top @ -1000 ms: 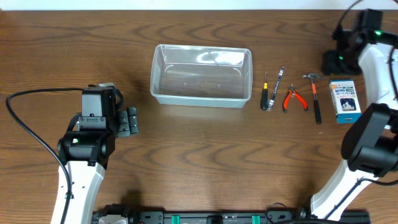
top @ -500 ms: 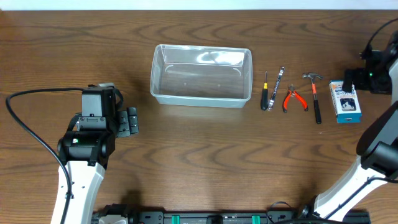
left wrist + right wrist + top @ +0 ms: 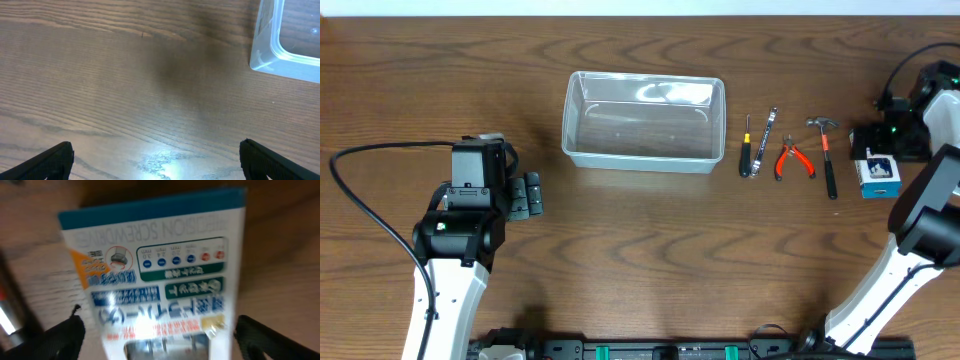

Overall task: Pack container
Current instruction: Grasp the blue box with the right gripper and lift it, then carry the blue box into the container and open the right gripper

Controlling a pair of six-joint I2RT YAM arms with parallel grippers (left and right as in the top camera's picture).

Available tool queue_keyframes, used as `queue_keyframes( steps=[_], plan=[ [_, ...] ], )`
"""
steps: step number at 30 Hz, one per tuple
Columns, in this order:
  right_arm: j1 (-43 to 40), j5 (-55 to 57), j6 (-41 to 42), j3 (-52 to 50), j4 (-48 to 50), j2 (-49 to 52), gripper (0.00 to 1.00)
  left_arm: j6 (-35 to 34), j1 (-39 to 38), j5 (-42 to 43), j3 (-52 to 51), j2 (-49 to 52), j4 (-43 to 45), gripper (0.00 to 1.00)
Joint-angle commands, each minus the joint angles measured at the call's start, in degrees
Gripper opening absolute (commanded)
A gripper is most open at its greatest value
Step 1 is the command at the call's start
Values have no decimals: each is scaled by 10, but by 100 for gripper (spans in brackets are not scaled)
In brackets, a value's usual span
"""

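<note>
The clear plastic container (image 3: 643, 122) stands empty at the table's upper middle; its corner shows in the left wrist view (image 3: 280, 40). To its right lie a small screwdriver (image 3: 746, 150), a wrench (image 3: 766, 136), red pliers (image 3: 792, 160) and a hammer (image 3: 827, 152). A blue-and-white box (image 3: 880, 174) lies at the far right. My right gripper (image 3: 878, 143) is open directly over that box (image 3: 160, 275), fingers on either side, not touching. My left gripper (image 3: 530, 195) is open and empty over bare wood (image 3: 155, 165), left of the container.
The wooden table's (image 3: 650, 260) right edge is close to the box. A black cable (image 3: 360, 200) loops at the left of the left arm.
My right arm has swung down from the far right corner and now hovers over the blue-and-white box. The left arm has not moved.
</note>
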Motion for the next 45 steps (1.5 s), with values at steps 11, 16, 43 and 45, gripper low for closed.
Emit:
queue_keyframes(
  steps=[11, 16, 43, 45],
  plan=[
    [1, 4, 42, -4, 7, 26, 49, 10, -2, -6, 9, 1, -1, 98],
    [2, 3, 110, 2, -10, 24, 59, 10, -2, -6, 9, 1, -1, 98],
    [475, -1, 378, 65, 90, -195, 35, 10, -2, -6, 9, 1, -1, 98],
    [513, 52, 413, 65, 102, -176, 36, 10, -2, -6, 9, 1, -1, 98]
  ],
)
